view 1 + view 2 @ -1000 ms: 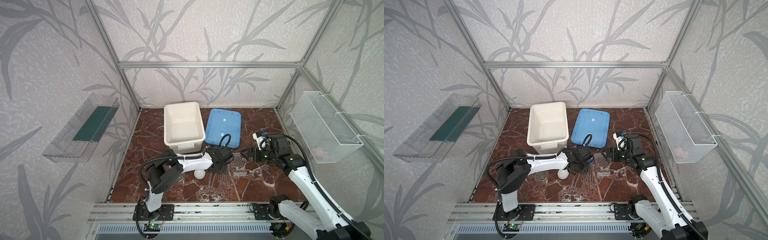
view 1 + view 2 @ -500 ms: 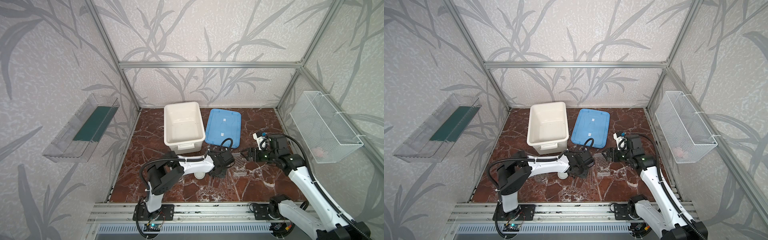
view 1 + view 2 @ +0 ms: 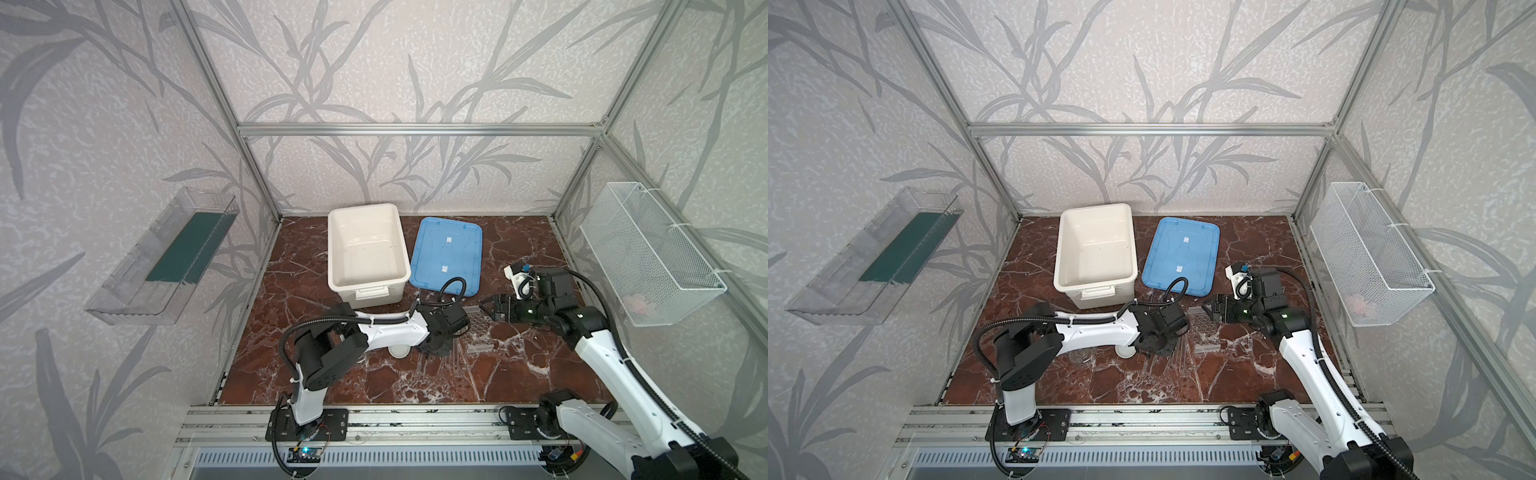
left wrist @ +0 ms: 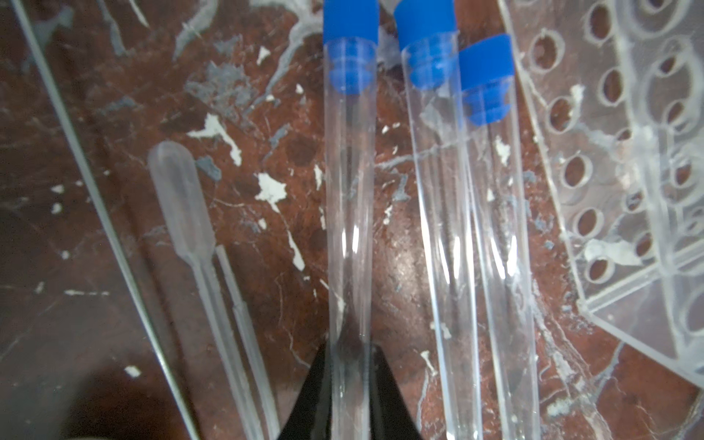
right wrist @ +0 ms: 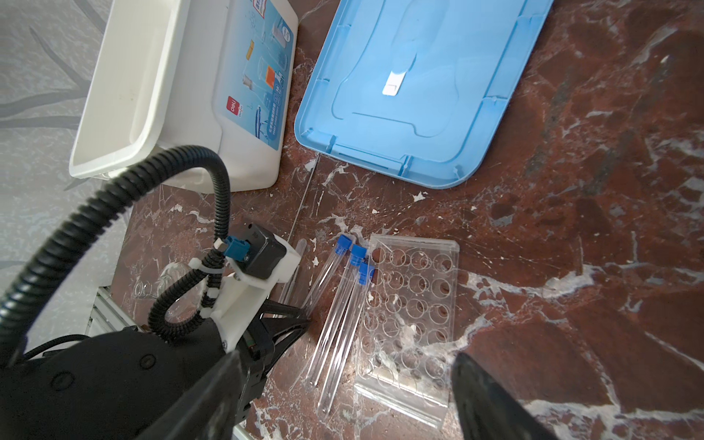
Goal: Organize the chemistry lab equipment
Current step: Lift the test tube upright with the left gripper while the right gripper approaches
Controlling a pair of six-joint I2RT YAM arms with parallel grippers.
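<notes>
Blue-capped tube (image 4: 349,190) looks pinched in left gripper (image 4: 350,362), right gripper (image 5: 344,358) gapes by the rack (image 5: 411,304); next I'd guess lift it clear of its neighbours

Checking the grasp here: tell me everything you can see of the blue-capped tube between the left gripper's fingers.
The blue-capped tube is a long, slim, clear cylinder, glass or plastic, seemingly empty, with a blue stopper pushed into its mouth. It lies flat on the red marble tabletop, apart from two other capped tubes beside it. The left gripper pinches it from both sides near the middle of its length.
</notes>
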